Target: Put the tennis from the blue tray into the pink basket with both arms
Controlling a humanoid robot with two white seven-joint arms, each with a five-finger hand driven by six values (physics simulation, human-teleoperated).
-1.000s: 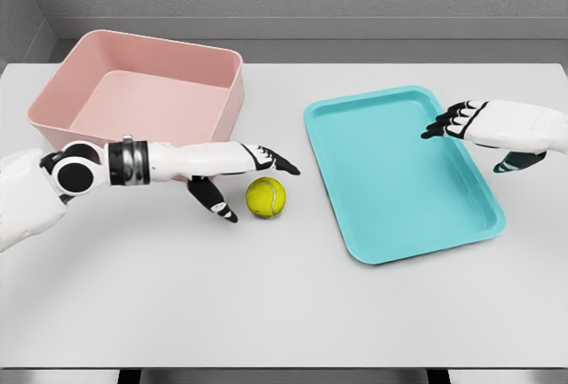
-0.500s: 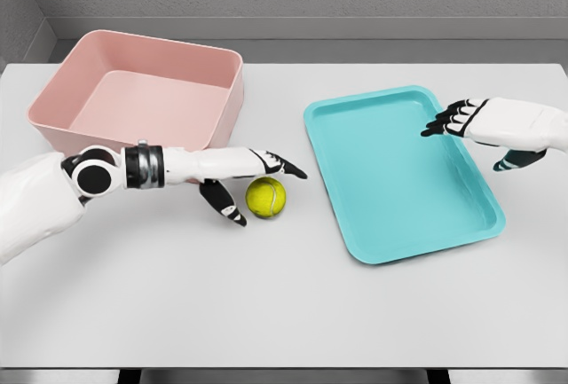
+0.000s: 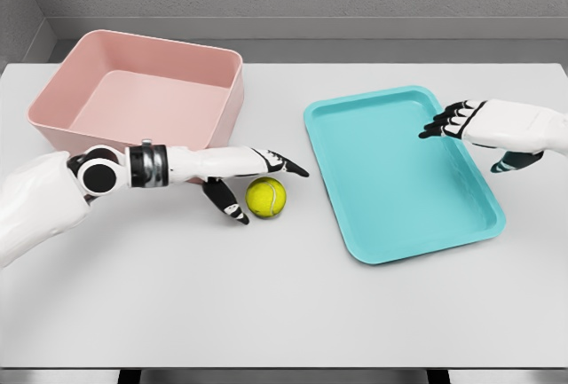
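A yellow-green tennis ball (image 3: 265, 198) lies on the white table between the pink basket (image 3: 62, 91) and the blue tray (image 3: 355, 144). My left hand (image 3: 257, 184) is spread open right beside the ball, fingers passing above it and the thumb just left of it, not closed on it. My right hand (image 3: 466, 136) hovers open over the tray's right side, fingers pointing left, holding nothing. The tray holds nothing.
The pink basket stands at the back left with nothing inside it. The blue tray lies slanted at the right. The white table (image 3: 266, 304) ends at its front edge near the bottom of the view.
My left arm has slid a little further right, bringing the thumb closer to the ball. The ball, tray and basket have stayed put. The right hand has barely shifted.
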